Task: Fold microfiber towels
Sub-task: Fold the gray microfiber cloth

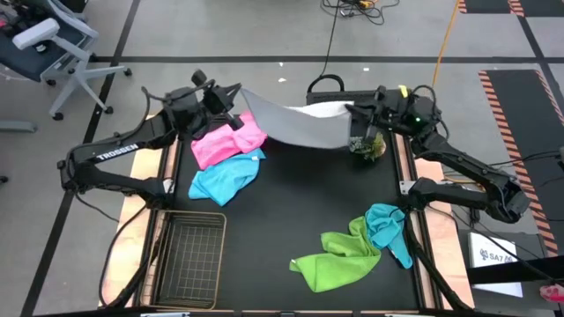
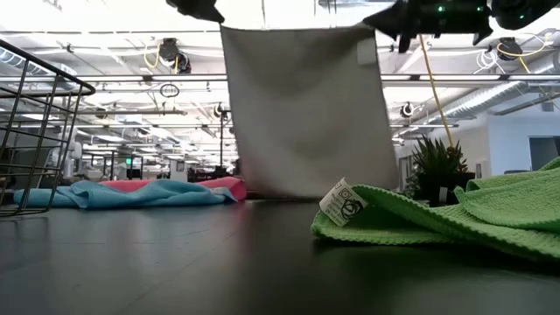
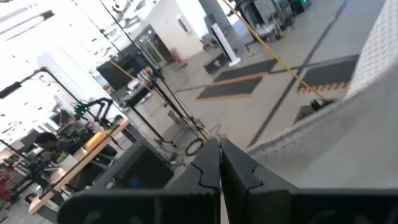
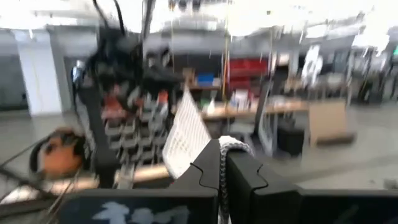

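Looking down from the high view, you see the left hand (image 1: 236,113) and the right hand (image 1: 352,113) at the far side of the surface (image 1: 291,220), each pinched shut on one top corner of the pale grey-white towel (image 1: 295,125), which spans the gap between them. Only the low view shows you that this towel (image 2: 306,114) hangs as a flat sheet, its bottom edge at or just above the surface; you cannot tell whether it touches. The left wrist view shows you that hand's fingers (image 3: 208,168) pressed together with grey cloth beside them; the right wrist view shows a fold of pale cloth (image 4: 230,146) nipped between closed fingers.

Below the left hand lies the pink towel (image 1: 225,141), and the light blue towel (image 1: 225,180) touches its near edge. Well apart, at the near right, the lime green towel (image 1: 335,260) lies crumpled with the teal towel (image 1: 388,229) overlapping its right end. A small potted plant (image 1: 368,145) stands just under the right hand.

The wire mesh basket (image 1: 187,251) sits at the near left corner, and you can see only its mesh floor inside.
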